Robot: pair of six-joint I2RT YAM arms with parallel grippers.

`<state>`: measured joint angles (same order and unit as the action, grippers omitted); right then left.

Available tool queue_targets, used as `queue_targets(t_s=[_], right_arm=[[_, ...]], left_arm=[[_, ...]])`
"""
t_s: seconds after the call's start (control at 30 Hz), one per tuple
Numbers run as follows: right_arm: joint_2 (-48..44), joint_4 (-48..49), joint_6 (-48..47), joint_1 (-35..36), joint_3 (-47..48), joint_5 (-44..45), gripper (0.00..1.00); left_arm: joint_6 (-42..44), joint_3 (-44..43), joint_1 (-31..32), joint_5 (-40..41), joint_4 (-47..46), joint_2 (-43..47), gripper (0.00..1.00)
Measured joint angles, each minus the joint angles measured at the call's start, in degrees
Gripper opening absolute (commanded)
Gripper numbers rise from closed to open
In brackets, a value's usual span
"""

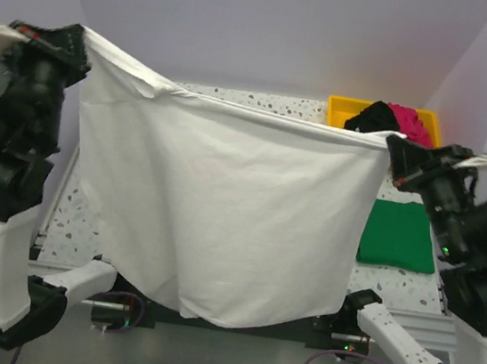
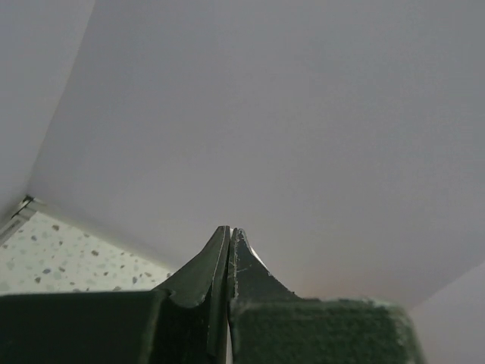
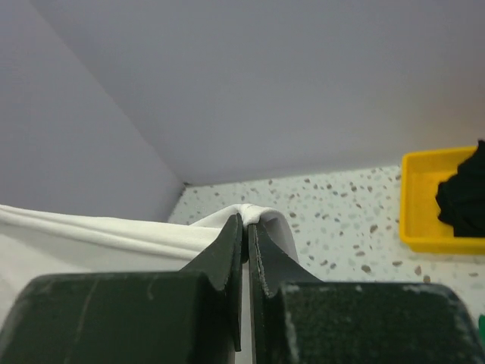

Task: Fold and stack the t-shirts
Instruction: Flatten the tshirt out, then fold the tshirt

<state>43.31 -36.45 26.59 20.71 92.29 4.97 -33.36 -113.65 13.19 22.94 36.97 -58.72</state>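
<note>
T-shirt [image 1: 221, 215], white, hangs spread above the bench [image 1: 70, 236], left fingers [image 2: 224, 250] and right fingers [image 3: 236, 239] each clamped tight on an upper corner; green t-shirt [image 1: 398, 234] lies folded at right.

Plain pale-lilac walls [image 1: 273, 24] meet in corners behind a white, dark-speckled tabletop [image 3: 341, 220]. The light is soft and even.

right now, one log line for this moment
white t-shirt: held up, spread | left gripper: shut on it | right gripper: shut on it | green t-shirt: folded
</note>
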Motion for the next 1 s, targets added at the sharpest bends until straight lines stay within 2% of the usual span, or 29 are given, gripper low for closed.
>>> queue_targets(t_s=[0.23,0.33,0.43,0.6,0.7,0.87,1.0], right_arm=[[15.6,6.1,-0.3,-0.1,-15.4,7.2,0.0],[27.7,10.3,-0.5,-0.2,-19.1,8.4,0.0],[42.2,14.2,-0.5,-1.0,-19.6,8.5,0.0],[64.7,15.9,-0.9,-3.7,-12.6,6.3,0.0],[73.6,16.2,-2.0,-4.5,-5.3,5.8,0.0],[79.9,15.7,-5.0,-4.7,5.3,6.8,0.0],[80.1,16.1,-6.6,-4.7,7.8,7.5,0.0]], left_arm=[[4.0,14.2,-0.4,4.4,-9.4,-20.8,0.0],[6.2,19.1,-1.7,4.0,-12.8,-30.9,0.0],[8.4,19.6,-4.0,2.7,-16.7,-42.3,0.0],[10.4,7.5,-6.4,-0.4,-18.0,-63.8,0.0],[10.7,2.4,-6.6,-2.6,-18.7,-72.3,0.0],[11.1,2.3,-6.5,-5.1,-19.4,-75.5,0.0],[10.9,3.9,-6.5,-5.2,-22.3,-74.0,0.0]])
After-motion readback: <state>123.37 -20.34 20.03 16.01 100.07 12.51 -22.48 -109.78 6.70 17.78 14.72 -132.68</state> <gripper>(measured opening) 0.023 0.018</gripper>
